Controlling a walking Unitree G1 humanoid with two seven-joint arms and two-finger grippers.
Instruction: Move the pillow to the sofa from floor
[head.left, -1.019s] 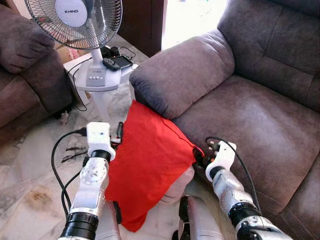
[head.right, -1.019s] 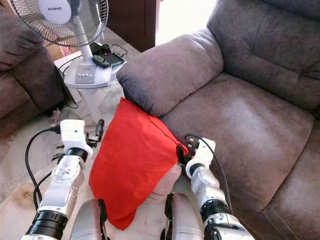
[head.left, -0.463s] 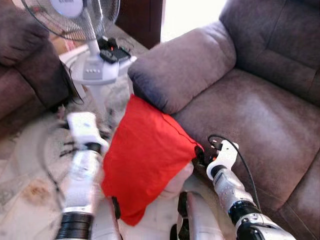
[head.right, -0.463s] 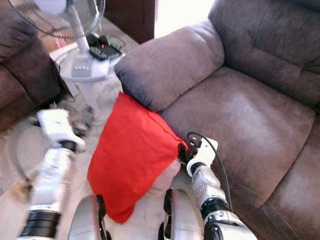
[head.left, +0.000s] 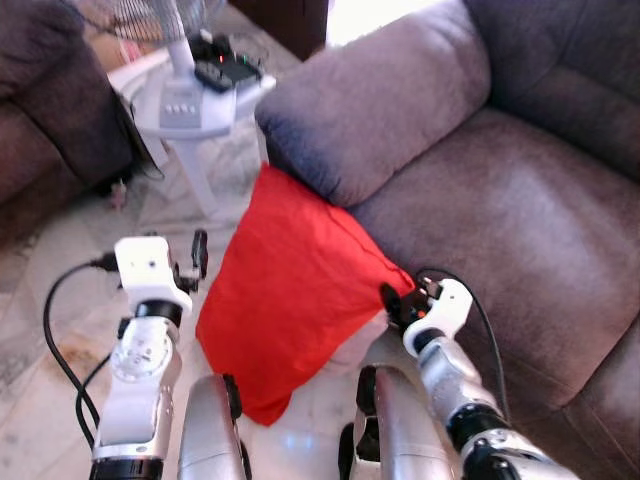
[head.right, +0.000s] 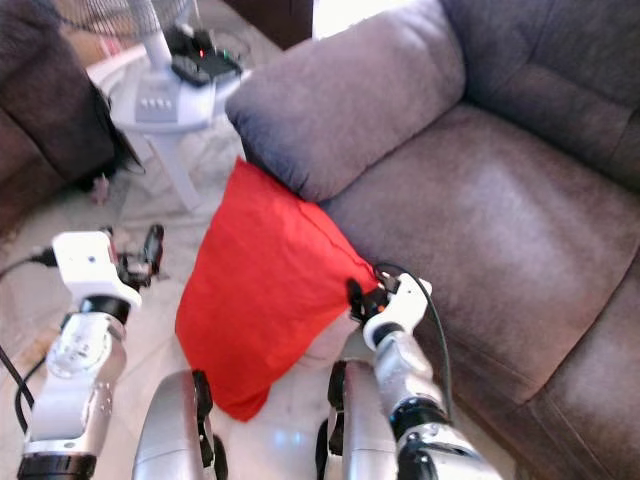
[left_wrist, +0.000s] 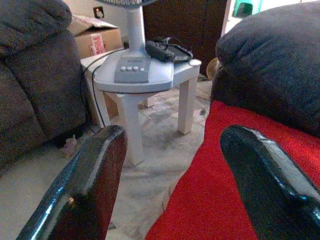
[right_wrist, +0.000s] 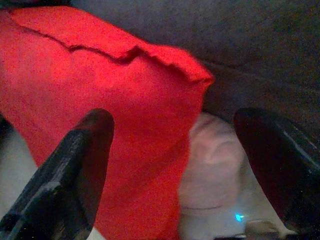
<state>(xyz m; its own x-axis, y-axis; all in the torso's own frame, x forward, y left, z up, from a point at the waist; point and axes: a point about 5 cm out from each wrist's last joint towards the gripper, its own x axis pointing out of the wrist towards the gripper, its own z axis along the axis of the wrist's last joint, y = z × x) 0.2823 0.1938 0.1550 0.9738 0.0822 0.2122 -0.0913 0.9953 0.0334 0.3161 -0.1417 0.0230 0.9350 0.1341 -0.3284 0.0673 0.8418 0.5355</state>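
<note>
— Has it got the pillow (head.left: 290, 300) up yet?

— No, not that I can see. The red thing stands on its lower corner on the floor (head.left: 60, 330), leaning against the front of the sofa (head.left: 520, 230), its top corner tucked under the armrest (head.left: 370, 110). Nothing of it is on the seat.

— And the arms?

— One to either side of it. The right gripper (right_wrist: 175, 165) is at the pillow's sofa-side corner, jaws spread wide with the red cloth between them, not pinching. The left gripper (left_wrist: 172, 165) hangs near the other edge, just apart from the cloth (its jaws gaping too), looking past the pillow toward the little white worktop (left_wrist: 187, 75) with the fan base (left_wrist: 132, 70) on it.

— So barely begun?

— I'd call it the approach. The clasping, the lift and the setting down on the cushion are all left, by my reckoning.
</note>
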